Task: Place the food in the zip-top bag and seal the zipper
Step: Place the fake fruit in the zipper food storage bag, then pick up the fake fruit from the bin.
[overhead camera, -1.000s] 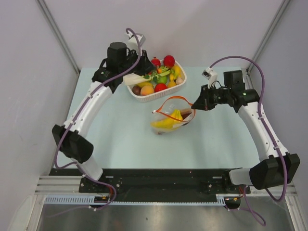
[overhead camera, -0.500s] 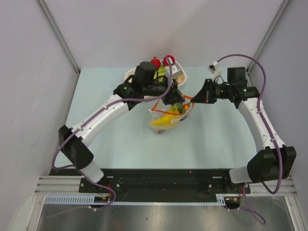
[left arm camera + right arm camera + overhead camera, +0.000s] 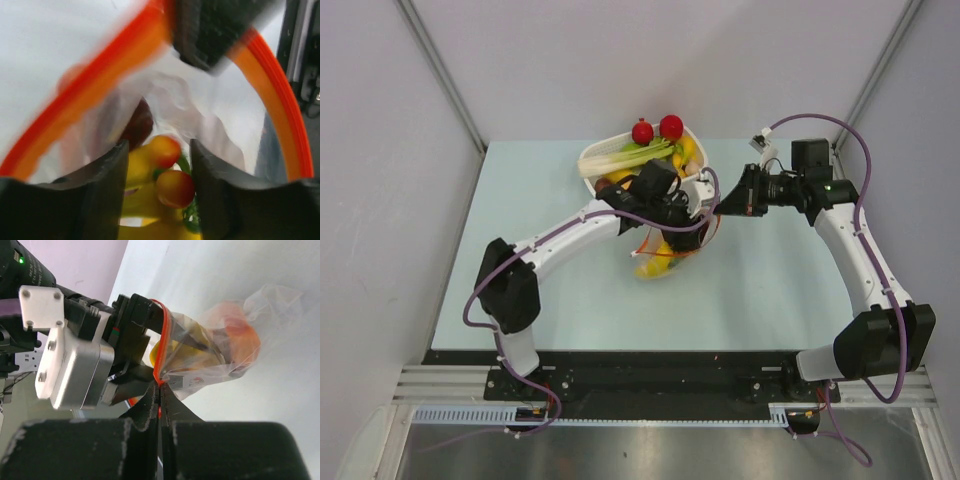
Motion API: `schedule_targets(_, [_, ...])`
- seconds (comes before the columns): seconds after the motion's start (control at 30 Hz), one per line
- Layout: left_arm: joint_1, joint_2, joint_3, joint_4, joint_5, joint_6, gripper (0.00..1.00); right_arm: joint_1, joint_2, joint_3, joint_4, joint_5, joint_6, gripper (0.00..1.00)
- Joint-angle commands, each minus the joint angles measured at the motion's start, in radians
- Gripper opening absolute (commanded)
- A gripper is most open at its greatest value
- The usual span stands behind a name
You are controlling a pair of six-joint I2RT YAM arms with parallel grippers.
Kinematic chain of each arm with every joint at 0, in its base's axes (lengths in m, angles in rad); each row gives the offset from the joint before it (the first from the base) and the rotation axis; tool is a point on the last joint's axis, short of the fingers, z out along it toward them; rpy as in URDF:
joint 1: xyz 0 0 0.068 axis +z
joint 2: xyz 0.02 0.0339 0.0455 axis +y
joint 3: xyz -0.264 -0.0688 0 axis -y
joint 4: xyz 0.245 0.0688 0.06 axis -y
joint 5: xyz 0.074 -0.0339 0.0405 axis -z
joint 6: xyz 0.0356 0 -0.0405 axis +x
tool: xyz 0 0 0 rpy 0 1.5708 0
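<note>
Well, from above, the zip-top bag (image 3: 667, 258) sits at the middle of the frame on the pale table (image 3: 540, 180), just below the white slatted basket (image 3: 588, 166), with the 2 arms meeting over its mouth. The right gripper (image 3: 159, 390) comes in from the right of the overhead view. Its own camera shows both fingers pressed flat together on the orange-red zipper (image 3: 280, 100), pinching the rim at one spot so the clear plastic hangs from there. The left gripper (image 3: 157, 146) points down into the mouth from the left. Its 2 dark fingers (image 3: 100, 200) stand apart at the bottom of its view, and I can see nothing clamped between them. Past them the zipper forms a wide open loop around the frame. Down inside lie the yellow banana bunch (image 3: 142, 172), 2 small orange-red pieces (image 3: 176, 188) one just above the other, and a dark purple-brown vegetable (image 3: 139, 122) up and left of those. In the right wrist view, the left arm's white camera housing (image 3: 70, 360) fills the left half, hard against the bag's mouth. Back in the basket, at the upper centre of the overhead view, a green-white leek (image 3: 630, 157) lies across the top, with 2 red round pieces (image 3: 670, 126) at the far rim.
</note>
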Motion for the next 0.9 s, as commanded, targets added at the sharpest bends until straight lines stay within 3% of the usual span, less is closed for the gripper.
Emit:
schedule_targets(0.0, [0.031,-0.097,-0.037,-0.174,0.102,0.194,0.66,-0.012,-0.037,0.043,0.032,-0.027,0.013,0.00])
schedule_targets(0.07, [0.086,-0.184,-0.042,-0.121,0.189,0.156,0.85,-0.014,-0.031,0.043,0.020,-0.022,0.002,0.00])
schedule_targets(0.1, [0.102,-0.207,-0.024,-0.110,0.203,0.128,0.90,-0.014,-0.024,0.043,0.017,-0.016,-0.001,0.00])
schedule_targets(0.27, [0.165,-0.244,0.207,-0.087,0.337,0.026,0.92,-0.012,-0.011,0.043,0.012,0.001,-0.004,0.00])
schedule_targets(0.37, [0.226,-0.243,0.234,0.021,0.355,-0.129,0.92,-0.011,-0.002,0.043,0.023,0.005,0.002,0.00])
schedule_targets(0.43, [0.270,-0.235,0.217,0.083,0.246,-0.205,0.88,-0.009,0.000,0.043,0.030,0.005,0.010,0.00])
schedule_targets(0.5, [0.291,-0.201,0.197,0.086,0.053,-0.229,0.85,-0.009,0.003,0.043,0.038,0.008,0.014,0.00])
schedule_targets(0.53, [0.313,-0.187,0.198,0.079,-0.126,-0.260,0.81,-0.008,0.003,0.043,0.038,0.008,0.016,0.00])
schedule_targets(0.63, [0.344,-0.106,0.212,0.057,-0.372,-0.315,0.80,-0.009,0.000,0.043,0.041,0.016,0.010,0.00])
schedule_targets(0.77, [0.370,-0.002,0.237,0.044,-0.546,-0.371,0.72,-0.014,-0.008,0.043,0.024,0.039,-0.013,0.00])
schedule_targets(0.87, [0.393,0.093,0.260,0.028,-0.609,-0.375,0.58,-0.018,-0.013,0.043,0.012,0.051,-0.030,0.00])
